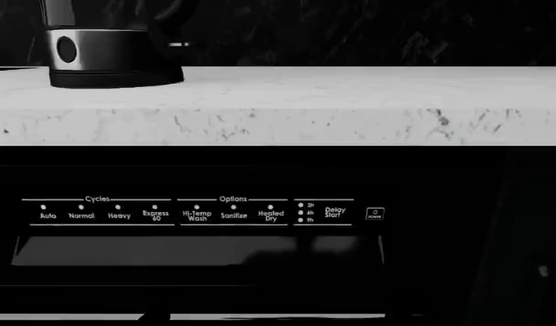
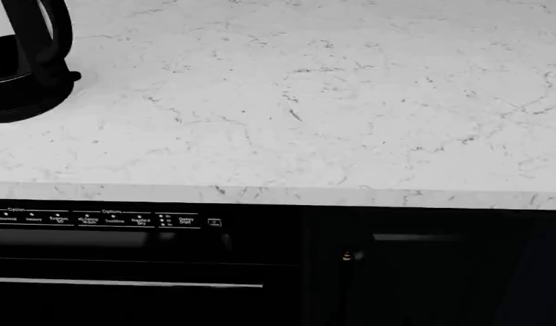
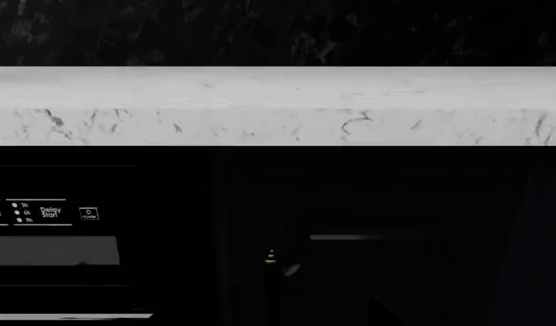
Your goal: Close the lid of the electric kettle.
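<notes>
The electric kettle [image 2: 24,68] stands on the white marble counter at the far left of the head view; only its black base and loop handle show, the top is cut off. In the left wrist view its base [image 1: 110,58] sits on the counter top, seen from slightly above counter height. The lid is out of view. Neither gripper shows in any view; both wrist cameras face the counter's front edge and the dark dishwasher front below it.
The marble counter [image 2: 332,102] spans the head view. Under it is a black dishwasher with a control panel [image 1: 205,212] and a silver handle bar [image 2: 123,282]. A dark cabinet with a small brass knob [image 3: 270,257] is to its right.
</notes>
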`<state>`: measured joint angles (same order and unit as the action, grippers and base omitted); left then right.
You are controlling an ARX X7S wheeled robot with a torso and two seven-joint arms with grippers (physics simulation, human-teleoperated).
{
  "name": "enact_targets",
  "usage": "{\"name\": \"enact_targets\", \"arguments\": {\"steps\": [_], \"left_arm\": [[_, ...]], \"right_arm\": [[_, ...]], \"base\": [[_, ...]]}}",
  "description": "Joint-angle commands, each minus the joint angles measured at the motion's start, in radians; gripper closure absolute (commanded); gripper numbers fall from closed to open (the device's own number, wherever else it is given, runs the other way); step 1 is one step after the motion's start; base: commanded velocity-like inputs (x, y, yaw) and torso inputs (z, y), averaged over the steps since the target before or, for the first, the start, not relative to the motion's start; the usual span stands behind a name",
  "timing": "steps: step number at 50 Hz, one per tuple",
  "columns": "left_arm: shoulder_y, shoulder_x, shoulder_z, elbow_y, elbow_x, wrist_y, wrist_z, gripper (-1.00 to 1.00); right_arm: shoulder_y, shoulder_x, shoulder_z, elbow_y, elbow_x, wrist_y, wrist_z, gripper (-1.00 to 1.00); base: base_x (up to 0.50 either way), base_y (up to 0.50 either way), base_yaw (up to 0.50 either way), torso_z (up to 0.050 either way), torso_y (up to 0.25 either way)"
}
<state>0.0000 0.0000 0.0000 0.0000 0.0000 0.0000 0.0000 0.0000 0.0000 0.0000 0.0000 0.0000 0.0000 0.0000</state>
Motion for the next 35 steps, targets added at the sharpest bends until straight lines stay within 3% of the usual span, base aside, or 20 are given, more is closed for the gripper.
{"name": "enact_targets", "arguments": {"steps": [1,24,26,35], "left_arm": [[0.000,-0.015,0.017,0.000,-0.015,0.000,-0.017,-1.00],[-0.015,-0.066,0.082,-0.012,-0.021,-0.016,-0.107,-1.00],[-0.005,-0.011,0.014,-0.003,0.024,-0.001,-0.031,-1.00],[0.001,-0.045,0.054,-0.005,0.000,0.024,-0.064,-1.00]], "right_arm": [[-0.001,0.011,-0.015,0.001,0.000,-0.003,0.015,-1.00],[-0.001,0.066,-0.084,0.008,0.071,0.003,0.063,-1.00],[-0.004,0.010,-0.019,0.006,0.014,0.008,-0.003,-1.00],[-0.004,0.041,-0.055,0.007,0.052,0.006,0.028,-1.00]], "base": [[0.00,0.00,0.00,0.000,0.000],[0.00,0.00,0.00,0.000,0.000],[0.00,0.00,0.00,0.000,0.000],[0.00,0.00,0.00,0.011,0.000]]}}
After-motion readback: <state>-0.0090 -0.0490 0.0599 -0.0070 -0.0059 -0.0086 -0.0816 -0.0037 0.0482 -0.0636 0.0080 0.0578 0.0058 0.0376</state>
